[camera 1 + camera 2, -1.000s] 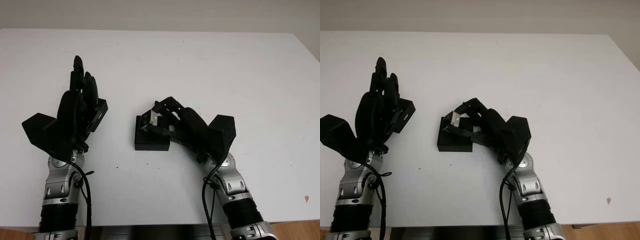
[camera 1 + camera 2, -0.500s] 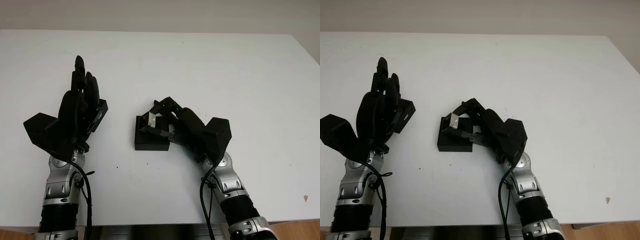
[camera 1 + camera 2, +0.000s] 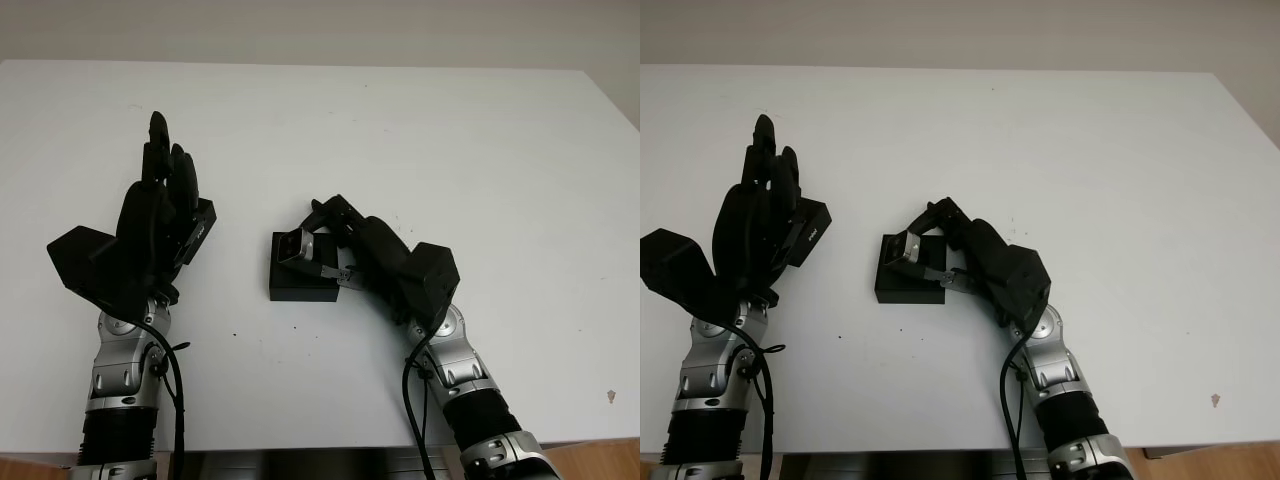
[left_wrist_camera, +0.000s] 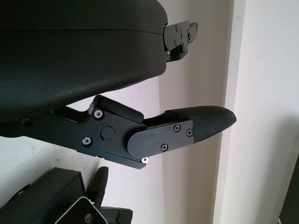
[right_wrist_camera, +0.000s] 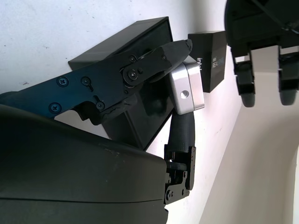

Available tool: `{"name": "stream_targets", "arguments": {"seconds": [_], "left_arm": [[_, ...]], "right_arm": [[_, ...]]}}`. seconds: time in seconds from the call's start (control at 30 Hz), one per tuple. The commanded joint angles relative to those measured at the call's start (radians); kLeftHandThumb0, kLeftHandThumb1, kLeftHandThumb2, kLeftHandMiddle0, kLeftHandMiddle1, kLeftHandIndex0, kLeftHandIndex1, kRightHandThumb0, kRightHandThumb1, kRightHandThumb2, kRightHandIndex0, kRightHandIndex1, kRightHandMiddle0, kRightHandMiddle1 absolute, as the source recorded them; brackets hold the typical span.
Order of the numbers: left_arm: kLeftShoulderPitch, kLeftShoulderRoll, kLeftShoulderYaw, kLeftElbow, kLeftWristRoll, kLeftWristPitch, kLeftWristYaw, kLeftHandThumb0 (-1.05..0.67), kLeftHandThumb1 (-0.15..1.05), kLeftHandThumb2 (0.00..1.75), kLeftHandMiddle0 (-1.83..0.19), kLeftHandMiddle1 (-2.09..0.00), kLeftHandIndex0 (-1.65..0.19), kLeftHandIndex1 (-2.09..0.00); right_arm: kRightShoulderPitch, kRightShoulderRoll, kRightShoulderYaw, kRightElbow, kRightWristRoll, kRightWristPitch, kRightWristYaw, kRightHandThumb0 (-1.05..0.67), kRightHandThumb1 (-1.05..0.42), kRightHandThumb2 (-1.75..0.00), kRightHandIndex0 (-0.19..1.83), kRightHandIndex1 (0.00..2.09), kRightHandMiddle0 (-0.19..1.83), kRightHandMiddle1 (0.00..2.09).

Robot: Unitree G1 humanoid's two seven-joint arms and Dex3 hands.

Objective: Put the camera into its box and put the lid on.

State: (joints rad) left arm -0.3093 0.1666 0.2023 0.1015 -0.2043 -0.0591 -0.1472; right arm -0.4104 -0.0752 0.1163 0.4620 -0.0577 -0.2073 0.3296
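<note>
Right hand (image 3: pixel 345 250) clamped on small silver block-shaped camera (image 3: pixel 292 245), tilted over open black box (image 3: pixel 300 282); level camera, lower squarely inside; left hand (image 3: pixel 160 215) open beside black lid (image 3: pixel 812 226)

Black three-fingered left hand (image 3: pixel 150 225) and right hand (image 3: pixel 375 262) on silver wrists, black cables alongside.

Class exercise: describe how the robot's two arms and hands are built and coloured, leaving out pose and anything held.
Both arms are silver metal segments above ribbed black cuffs, with a black cable looping beside each wrist. The left hand and right hand are matte black, with boxy shells and three jointed fingers fastened by small screws; the fingertips have textured pads.
</note>
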Motion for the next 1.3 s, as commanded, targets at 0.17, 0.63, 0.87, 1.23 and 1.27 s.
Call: {"name": "stream_targets", "arguments": {"seconds": [0.17, 0.63, 0.87, 1.23, 1.27], "left_arm": [[0.0, 0.001, 0.002, -0.012, -0.003, -0.005, -0.004, -0.76, 1.05, 0.63, 0.19, 0.0, 0.19, 0.0], [0.004, 0.002, -0.002, -0.021, 0.0, -0.001, 0.001, -0.75, 1.05, 0.63, 0.19, 0.0, 0.19, 0.0], [0.005, 0.001, 0.0, -0.026, -0.007, 0.005, -0.001, -0.76, 1.05, 0.62, 0.19, 0.0, 0.19, 0.0], [0.007, 0.002, 0.0, -0.026, -0.005, 0.004, -0.003, -0.76, 1.05, 0.61, 0.19, 0.0, 0.19, 0.0], [0.006, 0.003, 0.0, -0.025, -0.005, 0.003, -0.004, -0.76, 1.05, 0.61, 0.19, 0.0, 0.19, 0.0]], "right_arm": [[0.027, -0.025, 0.023, 0.001, -0.031, 0.012, -0.003, -0.46, -1.01, -0.05, 0.07, 0.04, 0.23, 1.86], [0.043, -0.111, 0.092, -0.107, -0.133, -0.021, 0.022, -0.52, -0.95, -0.05, -0.17, 0.0, -0.14, 1.15], [0.055, -0.149, 0.109, -0.187, -0.161, -0.016, 0.03, -0.55, -0.93, -0.05, -0.19, 0.0, -0.19, 0.88], [0.068, -0.179, 0.108, -0.252, -0.163, -0.004, 0.036, -0.57, -0.94, -0.05, -0.19, 0.0, -0.19, 0.79], [0.069, -0.181, 0.108, -0.26, -0.167, 0.001, 0.034, -0.57, -0.93, -0.05, -0.19, 0.0, -0.19, 0.74]]}}
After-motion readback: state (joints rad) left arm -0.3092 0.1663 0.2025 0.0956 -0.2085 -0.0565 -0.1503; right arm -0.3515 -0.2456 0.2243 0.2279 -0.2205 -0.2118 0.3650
